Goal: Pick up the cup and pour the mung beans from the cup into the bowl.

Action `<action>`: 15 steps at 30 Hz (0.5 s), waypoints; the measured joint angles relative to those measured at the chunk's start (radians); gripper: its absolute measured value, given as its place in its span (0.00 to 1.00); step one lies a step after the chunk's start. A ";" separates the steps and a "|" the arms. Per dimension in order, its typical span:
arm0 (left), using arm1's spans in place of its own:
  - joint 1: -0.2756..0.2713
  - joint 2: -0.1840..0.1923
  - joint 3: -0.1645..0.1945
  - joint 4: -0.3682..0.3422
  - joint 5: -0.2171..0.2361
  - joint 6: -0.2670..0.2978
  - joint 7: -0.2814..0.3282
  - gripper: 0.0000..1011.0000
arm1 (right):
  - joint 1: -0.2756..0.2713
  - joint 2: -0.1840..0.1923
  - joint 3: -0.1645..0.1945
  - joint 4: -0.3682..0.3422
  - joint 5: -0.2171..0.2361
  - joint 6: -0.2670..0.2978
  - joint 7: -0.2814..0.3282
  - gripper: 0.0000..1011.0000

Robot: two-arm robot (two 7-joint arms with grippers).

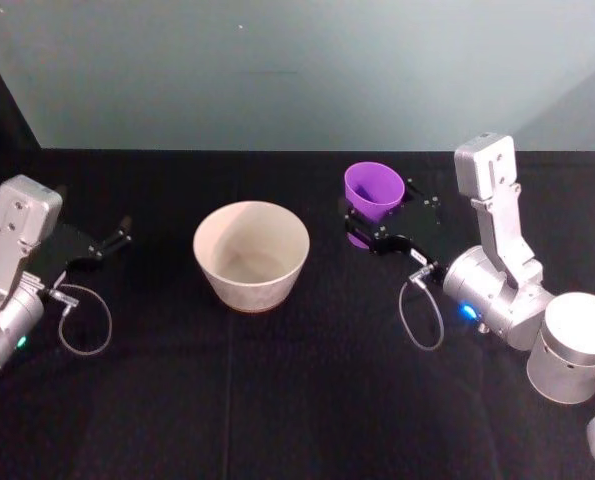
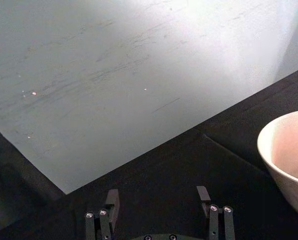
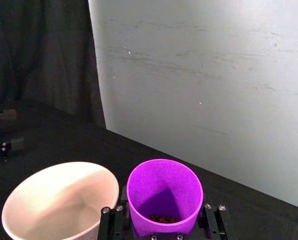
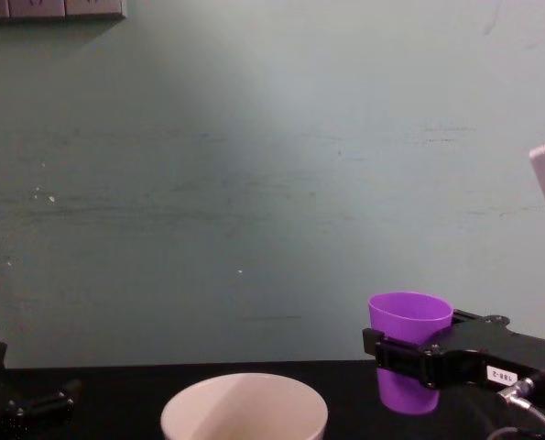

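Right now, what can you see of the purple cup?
The cup is a small purple tumbler, smooth plastic by its look, tapered, handleless. It is about upright, mouth open, a few dark beans at its bottom. The right gripper clasps its lower wall from both sides. It is right of the bowl, apart from it. Whether its base touches the table is unclear.

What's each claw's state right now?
Left claw: open, empty, left of the bowl.
Right claw: closed on the cup.
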 joint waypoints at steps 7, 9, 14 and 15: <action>0.000 0.000 0.000 0.000 0.000 0.000 0.000 0.99 | 0.000 0.000 0.000 0.000 0.000 0.000 0.000 0.72; 0.000 0.000 0.000 0.000 0.000 0.000 0.000 0.99 | 0.000 0.000 0.000 0.000 0.000 0.000 0.000 0.72; 0.000 0.000 0.000 0.000 0.000 0.000 0.000 0.99 | 0.000 0.000 0.000 0.000 0.000 0.000 0.000 0.72; 0.000 0.000 0.000 0.000 0.000 0.000 0.000 0.99 | 0.000 0.000 0.000 0.000 0.000 0.000 0.000 0.72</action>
